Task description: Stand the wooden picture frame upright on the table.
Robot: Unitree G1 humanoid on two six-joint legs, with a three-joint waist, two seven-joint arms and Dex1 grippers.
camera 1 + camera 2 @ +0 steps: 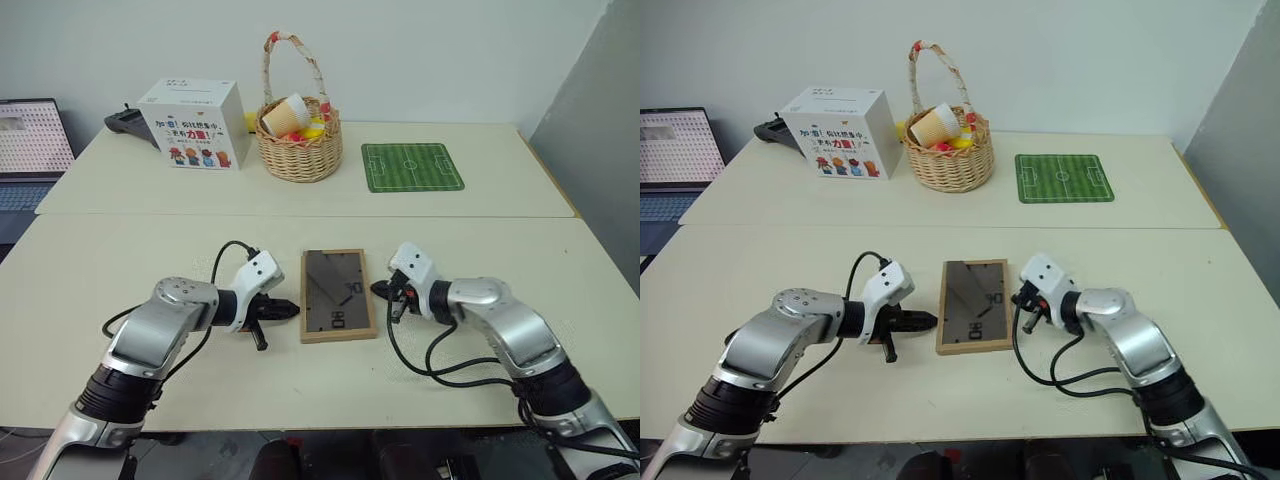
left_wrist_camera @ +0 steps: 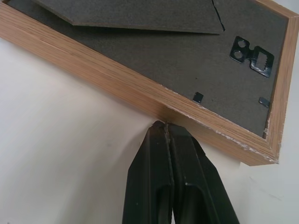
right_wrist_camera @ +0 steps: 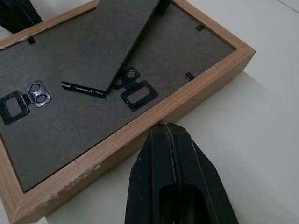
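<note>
1. The wooden picture frame (image 1: 338, 294) lies flat on the near table (image 1: 120, 260), dark back facing up, long axis running away from the robot.
2. The left gripper (image 1: 290, 309), fingers pressed together, tips at the frame's left edge.
3. The right gripper (image 1: 379, 290), likewise closed and empty, tips at its right edge.
4. Farther back: a wicker basket (image 1: 299, 152), a white box (image 1: 194, 124), and a green football-pitch mat (image 1: 411, 166).

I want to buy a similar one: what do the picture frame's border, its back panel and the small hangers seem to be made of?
The picture frame has a border that looks like light wood, or a wood-look veneer: visible grain, matte, chipped pale along one edge. The back panel seems to be dark grey-brown fibreboard, dull and finely textured. The hangers look like thin black stamped metal with sawtooth edges.
</note>
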